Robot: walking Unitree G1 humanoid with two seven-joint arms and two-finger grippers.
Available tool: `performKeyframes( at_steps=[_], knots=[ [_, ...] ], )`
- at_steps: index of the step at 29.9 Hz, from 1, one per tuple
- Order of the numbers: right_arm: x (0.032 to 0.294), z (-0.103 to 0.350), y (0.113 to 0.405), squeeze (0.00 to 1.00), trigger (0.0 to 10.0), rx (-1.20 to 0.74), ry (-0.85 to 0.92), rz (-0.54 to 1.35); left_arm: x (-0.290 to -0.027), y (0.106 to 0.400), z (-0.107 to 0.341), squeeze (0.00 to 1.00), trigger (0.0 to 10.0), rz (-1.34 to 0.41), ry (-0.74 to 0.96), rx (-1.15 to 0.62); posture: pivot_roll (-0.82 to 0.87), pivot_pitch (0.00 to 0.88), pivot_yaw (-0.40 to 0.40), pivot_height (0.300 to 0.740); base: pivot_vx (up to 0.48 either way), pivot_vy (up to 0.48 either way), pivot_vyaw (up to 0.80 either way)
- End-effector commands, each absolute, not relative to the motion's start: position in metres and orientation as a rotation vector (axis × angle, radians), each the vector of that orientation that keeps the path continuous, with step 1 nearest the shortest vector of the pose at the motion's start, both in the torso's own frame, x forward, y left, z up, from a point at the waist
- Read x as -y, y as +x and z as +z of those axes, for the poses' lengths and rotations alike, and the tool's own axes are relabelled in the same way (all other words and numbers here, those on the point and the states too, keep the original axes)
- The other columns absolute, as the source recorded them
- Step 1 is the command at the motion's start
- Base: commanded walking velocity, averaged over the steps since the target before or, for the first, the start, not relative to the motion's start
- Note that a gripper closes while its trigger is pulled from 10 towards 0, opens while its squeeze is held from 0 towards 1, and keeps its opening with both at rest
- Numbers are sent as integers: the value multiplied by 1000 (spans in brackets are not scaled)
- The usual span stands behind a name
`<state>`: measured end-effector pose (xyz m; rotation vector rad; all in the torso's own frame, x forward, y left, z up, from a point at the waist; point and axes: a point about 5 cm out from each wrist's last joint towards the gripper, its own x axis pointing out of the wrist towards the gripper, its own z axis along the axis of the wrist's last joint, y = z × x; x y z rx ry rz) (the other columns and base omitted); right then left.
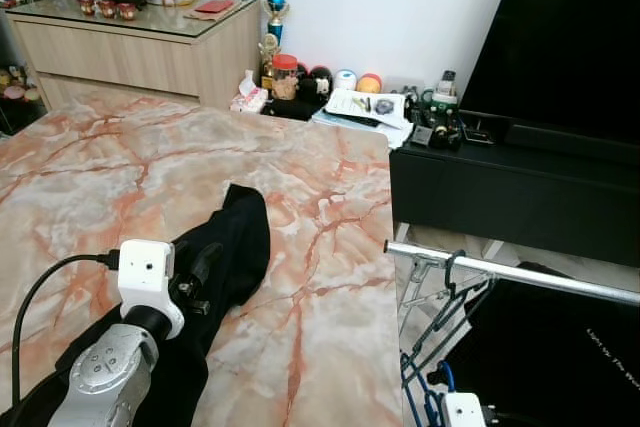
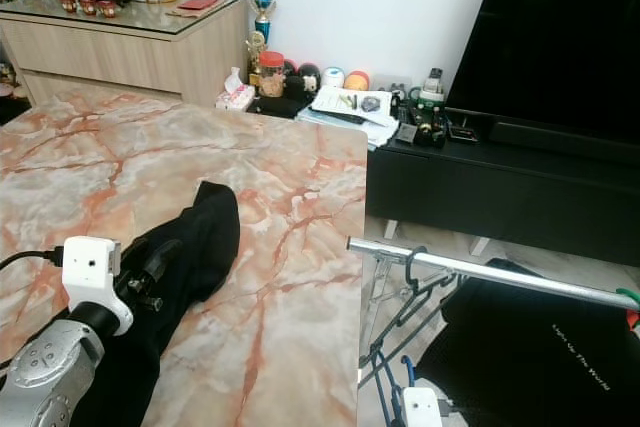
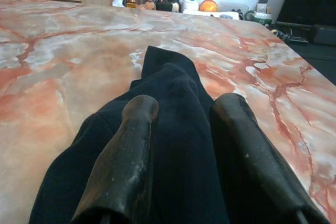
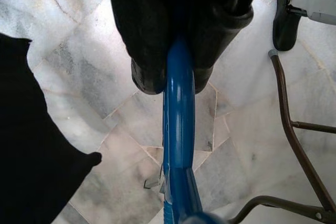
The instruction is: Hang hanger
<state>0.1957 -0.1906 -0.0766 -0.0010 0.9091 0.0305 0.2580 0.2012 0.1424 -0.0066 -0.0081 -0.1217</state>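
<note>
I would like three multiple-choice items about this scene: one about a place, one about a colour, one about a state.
1. Where does the black garment lie?
A. on the marble table
B. over the metal rail
C. on the floor

2. What colour is the hanger held in the right pincer?
A. red
B. blue
C. white

3. How stand the fingers of the left pincer?
A. shut on a cup
B. shut with nothing between them
C. open, astride a fold of the garment

Key: 1 A, the eye views show the cloth lying on the table top. 2 B, the right wrist view shows a blue bar pinched between the fingers. 3 C, the left wrist view shows the two fingers apart with dark cloth between them.
</note>
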Motion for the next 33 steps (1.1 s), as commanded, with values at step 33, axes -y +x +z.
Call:
performKeyframes(
  at_steps=[33],
  knots=[
    [196,-77,194,0,10000,-932,-4,-7,-195,259,145,0,10000,-138,-25,49,212,0,-97,740,0,-193,0]
  ],
)
